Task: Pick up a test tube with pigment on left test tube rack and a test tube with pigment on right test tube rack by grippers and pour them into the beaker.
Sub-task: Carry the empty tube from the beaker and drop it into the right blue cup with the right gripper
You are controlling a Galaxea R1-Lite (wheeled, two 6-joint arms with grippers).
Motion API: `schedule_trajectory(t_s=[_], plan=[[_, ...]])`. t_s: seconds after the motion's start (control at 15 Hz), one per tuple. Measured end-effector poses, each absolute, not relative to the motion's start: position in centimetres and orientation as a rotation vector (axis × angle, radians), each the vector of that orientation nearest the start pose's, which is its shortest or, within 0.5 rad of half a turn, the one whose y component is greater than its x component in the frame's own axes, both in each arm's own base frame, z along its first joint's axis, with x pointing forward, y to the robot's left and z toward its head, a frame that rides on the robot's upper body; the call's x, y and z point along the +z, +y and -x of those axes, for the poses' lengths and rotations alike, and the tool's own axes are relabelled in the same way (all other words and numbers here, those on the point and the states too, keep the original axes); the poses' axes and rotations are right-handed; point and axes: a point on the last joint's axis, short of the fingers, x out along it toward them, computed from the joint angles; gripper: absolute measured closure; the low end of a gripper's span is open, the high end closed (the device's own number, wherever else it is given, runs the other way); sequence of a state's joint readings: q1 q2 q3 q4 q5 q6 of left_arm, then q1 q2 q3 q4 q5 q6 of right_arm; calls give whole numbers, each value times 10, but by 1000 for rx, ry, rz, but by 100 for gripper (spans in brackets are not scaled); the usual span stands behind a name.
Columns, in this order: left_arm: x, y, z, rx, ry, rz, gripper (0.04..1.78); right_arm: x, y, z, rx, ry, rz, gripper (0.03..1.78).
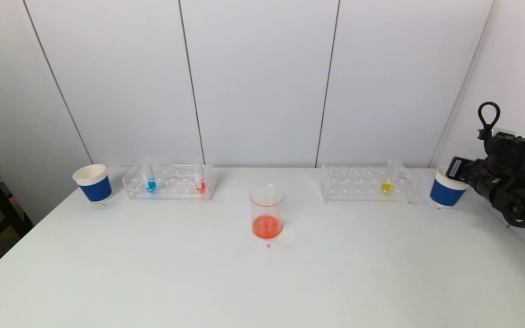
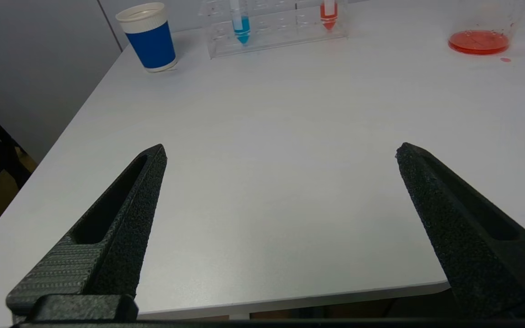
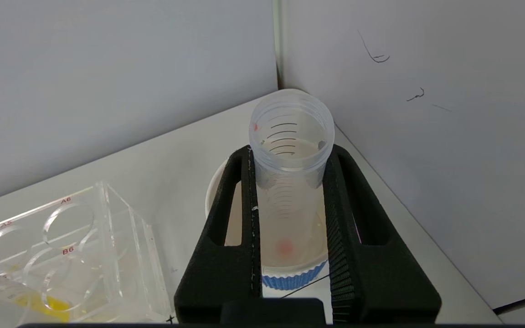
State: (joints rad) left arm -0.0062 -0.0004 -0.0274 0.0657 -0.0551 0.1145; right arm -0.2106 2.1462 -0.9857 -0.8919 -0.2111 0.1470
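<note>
Right pincer [image 3: 290,214], at the frame's right edge, clamps an emptied test tube [image 3: 290,150] over the blue cup [image 3: 290,273], apparently to discard it; the left pincer [image 2: 280,218] waits with fingers apart above the table [image 2: 262,136]. Centre-frame, the beaker [image 1: 267,212] holds red pigment.

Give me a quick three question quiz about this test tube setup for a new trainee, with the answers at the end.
1. True or false: the right gripper is shut on a nearly empty test tube above the right blue cup.
2. Which pigment tubes stand in the left rack? A) yellow and green B) blue and red C) none
3. Fill in: the beaker holds ____ liquid.

Key: 1 true. 2 B, the blue tube and red tube. 3 red-orange.
</note>
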Motion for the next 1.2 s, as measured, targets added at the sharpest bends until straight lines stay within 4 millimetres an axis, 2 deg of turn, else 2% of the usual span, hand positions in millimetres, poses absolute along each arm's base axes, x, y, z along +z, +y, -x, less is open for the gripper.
schedule_trajectory(t_s=[0.2,0.33,0.47,0.73,0.87,1.0,1.2], plan=[[76,-1,25,-63,34,-113,6,95,-89,-391,-439,237,-145,131],[76,-1,25,-63,34,-113,6,94,-89,-390,-441,238,-145,120],[76,-1,25,-63,34,-113,6,95,-89,-390,-441,239,-144,96],[76,-1,25,-63,34,-113,6,95,-89,-389,-441,239,-144,34],[76,-1,25,-63,34,-113,6,96,-89,-389,-440,237,-144,15],[76,-1,25,-63,34,-113,6,96,-89,-389,-440,237,-144,5],[76,-1,25,-63,34,-113,6,98,-89,-388,-440,232,-144,4]])
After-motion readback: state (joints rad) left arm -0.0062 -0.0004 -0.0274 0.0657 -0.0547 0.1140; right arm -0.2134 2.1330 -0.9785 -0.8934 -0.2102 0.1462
